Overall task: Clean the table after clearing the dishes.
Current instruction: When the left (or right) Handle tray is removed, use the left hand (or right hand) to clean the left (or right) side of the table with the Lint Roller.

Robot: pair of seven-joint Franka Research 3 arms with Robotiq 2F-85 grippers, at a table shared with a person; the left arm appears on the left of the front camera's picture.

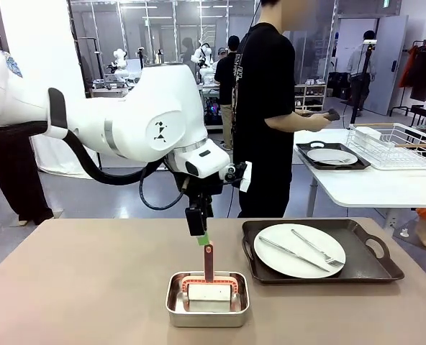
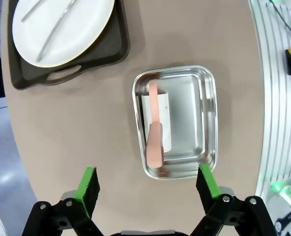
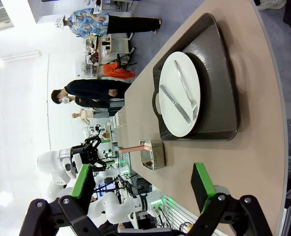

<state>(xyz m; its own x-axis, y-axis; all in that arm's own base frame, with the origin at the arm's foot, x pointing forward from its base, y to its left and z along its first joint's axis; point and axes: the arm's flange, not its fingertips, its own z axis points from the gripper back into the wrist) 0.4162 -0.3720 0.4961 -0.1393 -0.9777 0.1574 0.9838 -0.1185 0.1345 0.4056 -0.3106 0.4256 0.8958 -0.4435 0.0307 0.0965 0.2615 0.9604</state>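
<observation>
1. Table point(image 1: 69, 287): large, with a taupe-brown top. The steel pan point(image 1: 207, 316), the reference point for this list, stands at the middle near the robot-side edge.
2. Left arm point(image 1: 148, 118): white. It reaches in from the left to a spot directly above the pan and blocks part of the room behind it.
3. Person point(image 1: 267, 108): dressed in black, standing past the table's far edge, behind and to the right of the pan.
4. White side table point(image 1: 357, 190): well beyond the pan to the right. It holds a wire rack point(image 1: 407, 147) and a second dark tray point(image 1: 308, 159) with a white plate on it.
5. Tray point(image 1: 360, 267): dark, rectangular and handled. It sits on the table just right of the pan without touching it.
   - Contents: one round white plate point(image 1: 279, 236).
   - On the plate, a fork point(image 1: 317, 248) and a slim silver utensil point(image 1: 296, 255) lie side by side.
6. Pan contents: a white-padded tool point(image 1: 209, 295) with a red-edged frame. Its reddish handle rises out of the pan.
7. Left gripper point(image 1: 202, 237): points straight down over the pan.
   - Its green pads are spread wide with nothing between them.
   - The handle tip stands just beneath it; whether they touch cannot be told.
8. Right gripper point(image 3: 142, 186): fingers spread wide and empty, well above the table. The tray and the pan lie ahead of it.
</observation>
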